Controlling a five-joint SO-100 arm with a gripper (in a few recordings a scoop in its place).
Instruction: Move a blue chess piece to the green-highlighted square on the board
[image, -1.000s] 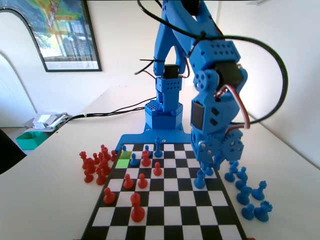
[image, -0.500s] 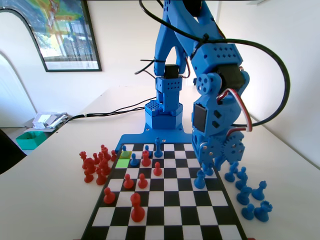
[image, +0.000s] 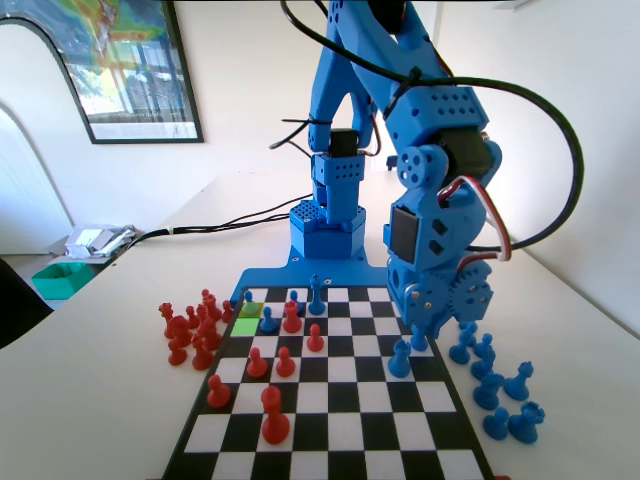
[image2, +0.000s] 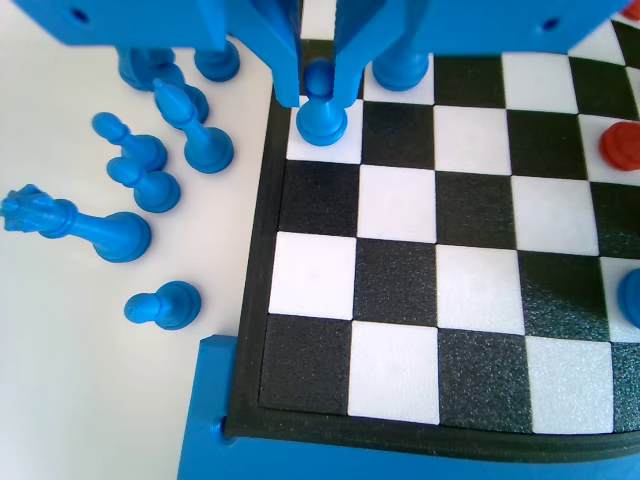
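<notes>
My blue two-finger gripper (image2: 318, 85) hangs low over the right edge of the black-and-white chess board (image: 330, 400) in the fixed view, and the small blue plastic pawn with a round ball head (image2: 321, 110) stands upright directly between my two jaws in the wrist view. The jaws stand on both sides of its head and neck, very close to it, but I cannot tell from these pictures if they already press on it or if a thin gap remains. The pawn rests with its flared base on a white square in the column at the board's edge, and a taller blue piece (image2: 400, 68) stands just beside it on the next square, so I judge there is little room on that side. The relation that matters for my next move is this: the pawn's long axis is vertical and lies on the line between my jaws, so I think I need only to close and lift straight up, without any sideways correction. The green-highlighted square (image: 245, 326) lies at the opposite side of the board, on the left in the fixed view, near the cluster of red plastic pieces (image: 195, 330) off the board and with a small blue pawn (image: 268, 322) just beside it. Several loose blue pieces (image2: 150, 170) lie on the white table (image2: 80, 380) beside the board edge, apart from my jaws.
</notes>
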